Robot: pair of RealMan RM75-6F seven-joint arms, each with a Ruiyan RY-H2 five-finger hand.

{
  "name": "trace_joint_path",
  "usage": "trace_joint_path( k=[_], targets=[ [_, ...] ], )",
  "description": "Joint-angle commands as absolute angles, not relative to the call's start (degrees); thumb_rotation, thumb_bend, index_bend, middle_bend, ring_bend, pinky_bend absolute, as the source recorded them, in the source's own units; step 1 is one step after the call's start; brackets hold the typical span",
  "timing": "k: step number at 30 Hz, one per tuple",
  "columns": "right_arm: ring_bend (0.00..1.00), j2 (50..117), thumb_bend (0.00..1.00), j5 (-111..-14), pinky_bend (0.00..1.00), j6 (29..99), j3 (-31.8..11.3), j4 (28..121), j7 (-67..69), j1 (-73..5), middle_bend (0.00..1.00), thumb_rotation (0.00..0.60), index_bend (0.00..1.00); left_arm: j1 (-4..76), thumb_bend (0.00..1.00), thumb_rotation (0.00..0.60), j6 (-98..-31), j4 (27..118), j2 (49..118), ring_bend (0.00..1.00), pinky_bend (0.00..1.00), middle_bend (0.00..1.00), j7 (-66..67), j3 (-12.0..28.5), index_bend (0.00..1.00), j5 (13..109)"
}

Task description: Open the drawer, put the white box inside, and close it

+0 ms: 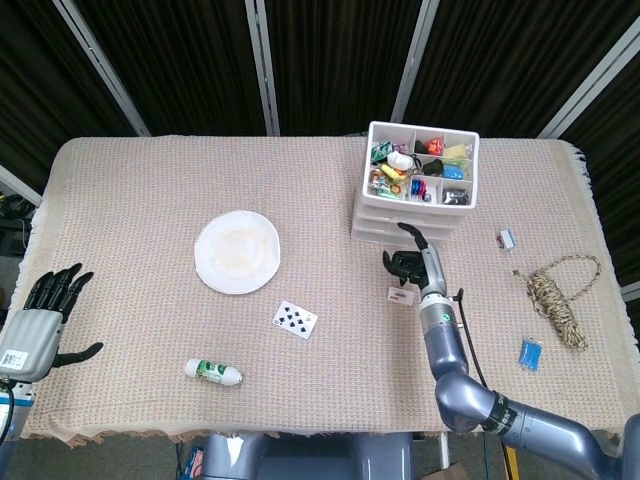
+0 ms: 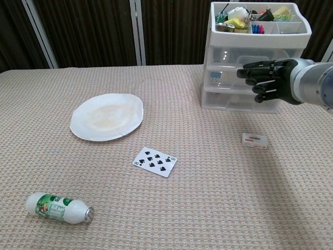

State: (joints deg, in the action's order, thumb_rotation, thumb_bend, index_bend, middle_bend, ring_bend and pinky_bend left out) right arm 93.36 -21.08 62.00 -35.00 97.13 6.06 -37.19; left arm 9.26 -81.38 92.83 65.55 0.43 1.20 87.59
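Observation:
The clear plastic drawer unit stands at the back right, all its drawers shut and its top tray full of small items. A small white box lies flat on the cloth in front of it. My right hand hovers just before the middle and lower drawer fronts, fingers pointing left and slightly curled, holding nothing. It is above and behind the box, apart from it. My left hand hangs open at the table's left edge, fingers spread.
A white plate, a playing card and a lying bottle sit left of centre. A coiled rope, a blue item and a small object lie right of the drawers.

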Motion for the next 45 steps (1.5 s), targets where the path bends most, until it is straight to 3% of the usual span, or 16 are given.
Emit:
trace_joint_path(
  k=[1,14,45],
  targets=[
    [0.87,94.0,0.35,-20.7,0.78,62.2,-35.5,95.6,6.1,-37.8,0.83,0.600,0.16,9.3,0.13,0.600,-81.3,92.9,65.5,0.00,0.00,0.00,0.4,1.2,0.07,87.6],
    [0.87,94.9,0.35,-19.6,0.78,61.5,-37.9,91.5,8.1,-38.6,0.83,0.600,0.16,9.4,0.13,0.600,-80.8,93.2,65.4,0.00,0.00,0.00,0.5,1.1,0.07,87.2],
    [0.87,98.9,0.36,-15.7,0.78,60.3,-40.7,85.6,9.2,-41.6,0.83,0.600,0.35,9.5,0.13,0.600,-80.2,93.7,65.3,0.00,0.00,0.00,0.4,1.2,0.07,86.6]
  ],
)
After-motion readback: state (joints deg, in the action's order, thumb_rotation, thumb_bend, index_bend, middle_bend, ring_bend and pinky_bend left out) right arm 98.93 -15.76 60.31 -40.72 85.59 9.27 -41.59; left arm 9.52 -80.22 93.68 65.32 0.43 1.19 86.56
